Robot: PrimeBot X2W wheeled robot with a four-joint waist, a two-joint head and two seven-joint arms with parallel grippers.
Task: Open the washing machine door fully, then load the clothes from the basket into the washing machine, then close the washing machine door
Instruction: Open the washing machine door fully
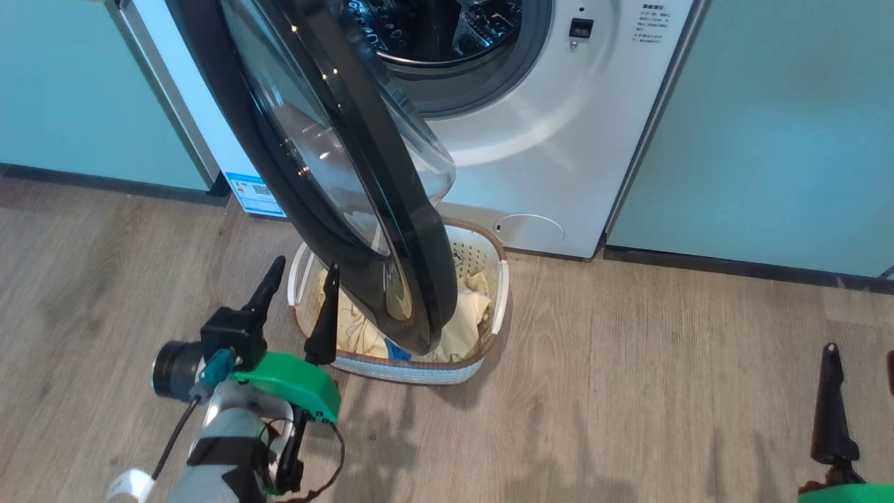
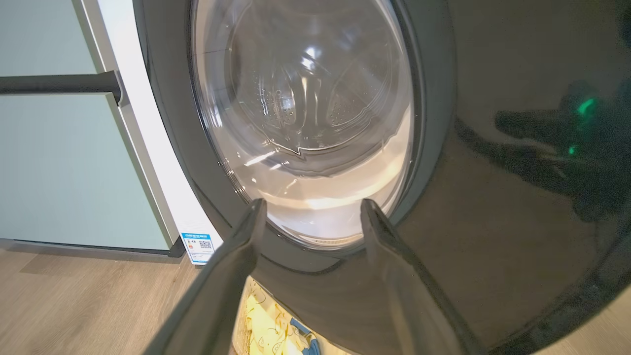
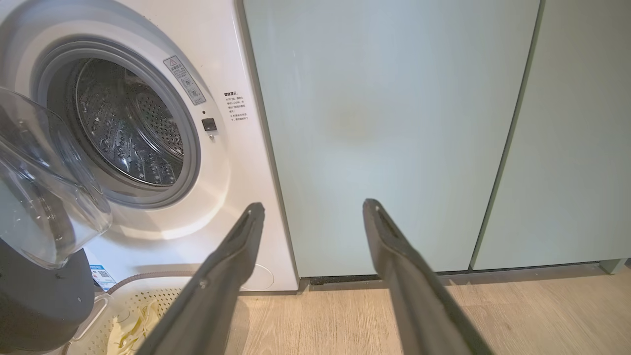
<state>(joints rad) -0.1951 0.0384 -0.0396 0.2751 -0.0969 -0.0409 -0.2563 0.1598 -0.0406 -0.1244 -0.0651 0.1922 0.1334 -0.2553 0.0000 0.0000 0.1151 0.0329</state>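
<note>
Though ajar, door [image 1: 328,168] before fingers [image 1: 325,318] (left)

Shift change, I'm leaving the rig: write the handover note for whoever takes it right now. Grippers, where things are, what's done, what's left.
Left gripper: open, empty, fingers aimed at the outer face of the washing machine door; contact cannot be told.
Right gripper: open, empty, low on the right, facing the green cabinet.
Door: swung out partway, standing over the basket, which sits on the floor before the washing machine.
Clothes: in the basket; the visible part of the drum looks empty.
Done: door partly open.
Left: open it fully, load the clothes, close the door.
</note>
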